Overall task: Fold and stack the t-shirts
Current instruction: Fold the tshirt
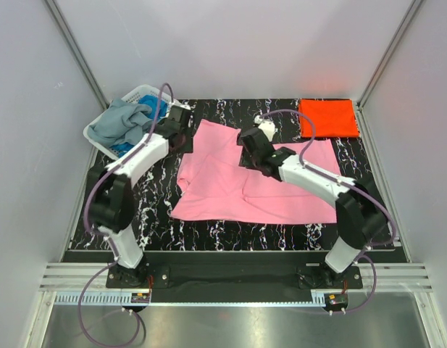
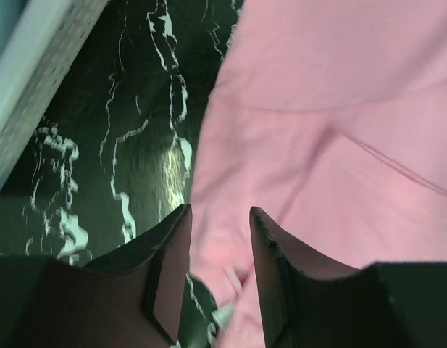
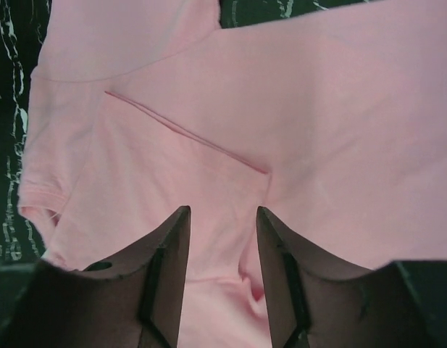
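Pink cloth short-sleeved t-shirt [image 1: 245, 185] lies spread and partly folded in the middle of the black white-veined bench [image 1: 156, 210], with the left arm at its far-left edge and the right arm over its middle.

The left fingers [image 2: 169, 275] stand partly open astride its far-left edge. The right fingers [image 3: 169, 268] stand partly open over a pucker of pink cloth, clamping nothing. A folded orange-red t-shirt [image 1: 327, 117] lies at the far right. A grey-blue t-shirt [image 1: 122, 119] fills the white lattice basket [image 1: 93, 135] at the far left.

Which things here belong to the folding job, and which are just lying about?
Job: pink t-shirt, spread out; orange-red t-shirt, folded; grey-blue t-shirt and blue t-shirt, both in the white basket.
Lying about: white basket; black marbled mat.
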Robot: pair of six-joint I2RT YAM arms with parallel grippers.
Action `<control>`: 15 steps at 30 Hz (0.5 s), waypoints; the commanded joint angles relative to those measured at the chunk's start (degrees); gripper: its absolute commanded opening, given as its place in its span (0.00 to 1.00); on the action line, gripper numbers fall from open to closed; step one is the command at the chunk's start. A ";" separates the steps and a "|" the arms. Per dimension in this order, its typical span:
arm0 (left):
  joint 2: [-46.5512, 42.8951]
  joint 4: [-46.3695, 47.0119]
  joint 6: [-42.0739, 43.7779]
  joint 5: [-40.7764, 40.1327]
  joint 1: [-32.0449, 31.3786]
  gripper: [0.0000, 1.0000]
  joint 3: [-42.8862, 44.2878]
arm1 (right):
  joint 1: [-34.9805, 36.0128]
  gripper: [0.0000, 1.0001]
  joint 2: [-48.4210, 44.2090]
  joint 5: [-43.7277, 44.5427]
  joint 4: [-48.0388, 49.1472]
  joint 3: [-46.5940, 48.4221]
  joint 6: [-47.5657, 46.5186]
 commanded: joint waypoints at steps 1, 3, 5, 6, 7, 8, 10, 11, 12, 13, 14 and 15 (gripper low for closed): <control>-12.92 -3.12 -6.27 2.65 -3.52 0.42 -3.40 | -2.43 0.49 -8.01 2.97 -19.02 3.81 11.58; -16.09 -2.16 -10.83 5.11 -5.62 0.42 -9.63 | -5.85 0.42 -11.42 1.84 -26.41 2.33 16.42; -20.22 1.18 -13.74 10.04 -8.96 0.42 -14.90 | -10.76 0.35 -14.33 -0.53 -28.89 -1.97 20.65; -21.28 2.32 -16.89 10.49 -10.02 0.42 -19.37 | -13.14 0.34 -17.82 -1.67 -28.20 -4.34 21.71; -22.77 5.03 -18.14 11.97 -11.86 0.41 -21.94 | -15.34 0.34 -19.42 -4.55 -27.23 -9.41 23.28; -23.13 5.66 -19.80 11.90 -12.66 0.41 -23.96 | -20.58 0.32 -21.09 -6.06 -24.96 -11.98 23.99; -23.22 5.24 -23.41 10.06 -13.98 0.41 -28.54 | -24.83 0.31 -24.44 -8.70 -23.71 -17.97 25.93; -23.31 4.79 -24.56 8.83 -14.25 0.41 -29.68 | -27.20 0.31 -25.06 -9.06 -23.27 -19.46 26.54; -23.40 4.35 -26.05 7.69 -14.25 0.41 -30.91 | -30.53 0.31 -25.67 -9.33 -23.36 -20.70 26.90; -24.01 3.65 -26.58 4.98 -14.25 0.41 -33.01 | -32.30 0.30 -25.59 -9.59 -23.53 -22.54 27.95; -24.36 3.30 -27.11 3.47 -14.25 0.42 -33.99 | -33.54 0.29 -25.42 -9.59 -24.49 -23.08 28.48; -25.06 2.86 -28.07 1.37 -14.25 0.43 -34.79 | -35.90 0.29 -24.46 -9.07 -25.46 -23.60 29.27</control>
